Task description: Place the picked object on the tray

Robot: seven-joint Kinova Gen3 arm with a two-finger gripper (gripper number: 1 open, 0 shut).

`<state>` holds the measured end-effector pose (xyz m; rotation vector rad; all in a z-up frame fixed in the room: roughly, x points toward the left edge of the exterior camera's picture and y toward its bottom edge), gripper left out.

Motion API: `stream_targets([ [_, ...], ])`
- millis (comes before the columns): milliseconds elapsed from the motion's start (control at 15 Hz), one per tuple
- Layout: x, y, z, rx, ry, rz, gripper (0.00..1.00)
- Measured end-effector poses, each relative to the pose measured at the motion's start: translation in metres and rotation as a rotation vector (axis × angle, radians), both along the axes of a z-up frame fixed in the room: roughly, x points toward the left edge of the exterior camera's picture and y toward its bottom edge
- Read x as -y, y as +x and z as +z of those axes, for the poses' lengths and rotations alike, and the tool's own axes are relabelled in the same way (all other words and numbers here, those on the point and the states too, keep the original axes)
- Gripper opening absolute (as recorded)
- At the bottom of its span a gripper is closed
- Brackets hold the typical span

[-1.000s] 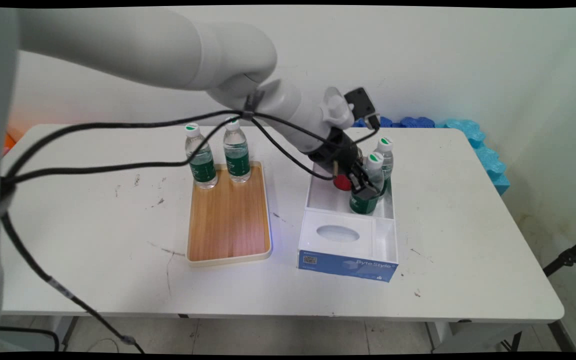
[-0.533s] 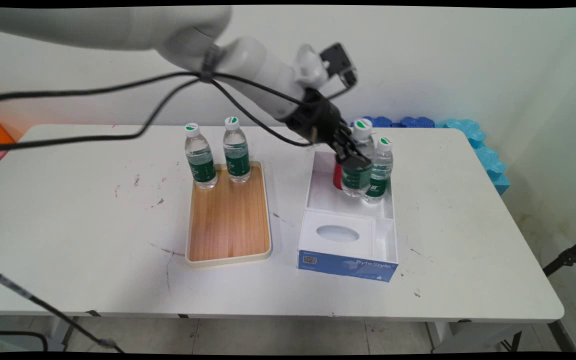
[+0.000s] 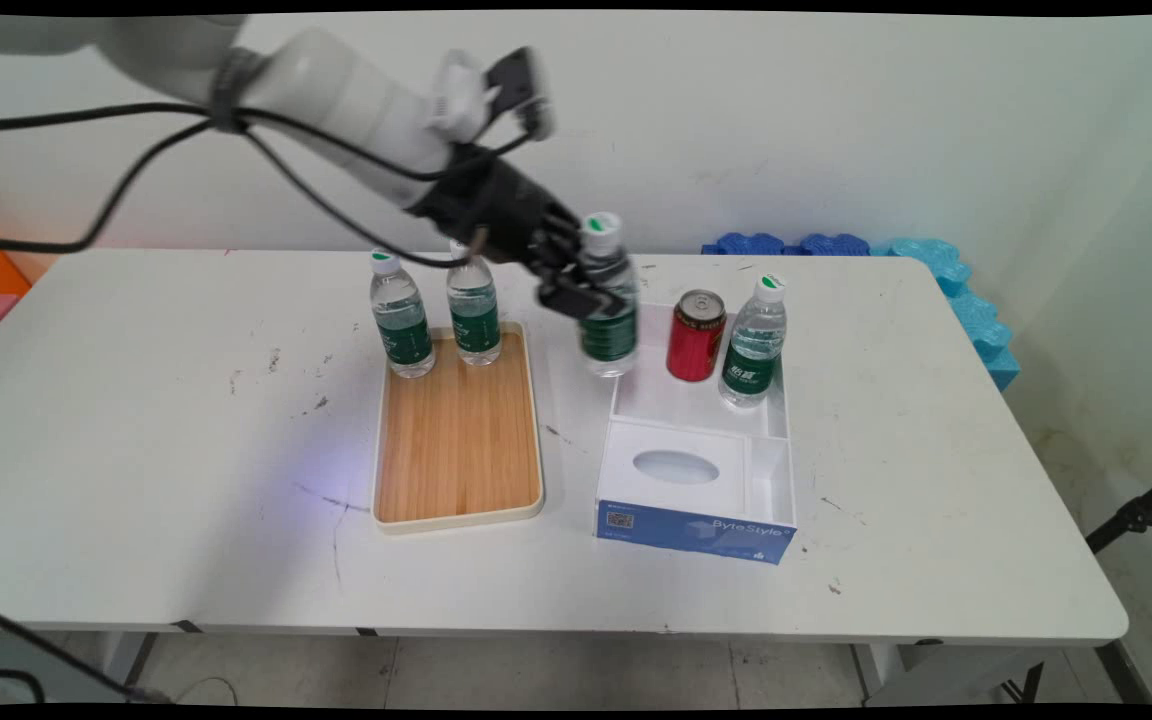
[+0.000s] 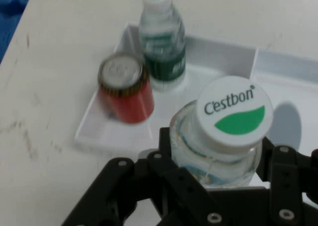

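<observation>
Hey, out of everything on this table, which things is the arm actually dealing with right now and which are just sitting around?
In play:
gripper, shut on the held water bottle, lifted above the white box's left edge
wooden tray with two bottles standing at its far end

Just sitting there:
red can and another bottle in the box
blue foam by the wall

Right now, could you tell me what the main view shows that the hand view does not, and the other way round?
Only the main view shows the wooden tray with two bottles standing at its far end, the blue box front lettered ByteStyle, and the held bottle clear of the table.

Only the hand view shows the Cestbon lettering on the held bottle's cap.

Both show the gripper shut on the held bottle, the red can and one bottle in the white box.
</observation>
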<state>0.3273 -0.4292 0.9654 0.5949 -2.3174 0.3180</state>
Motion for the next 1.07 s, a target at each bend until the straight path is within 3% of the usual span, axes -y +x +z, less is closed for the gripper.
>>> stream_targets([
  [267, -0.018, 0.052, -0.015, 0.019, 0.009, 0.016, 0.0],
  [533, -0.027, 0.085, -0.034, 0.035, 0.009, 0.024, 0.0],
  [1067, -0.03, 0.117, -0.075, 0.052, 0.02, 0.042, 0.0],
])
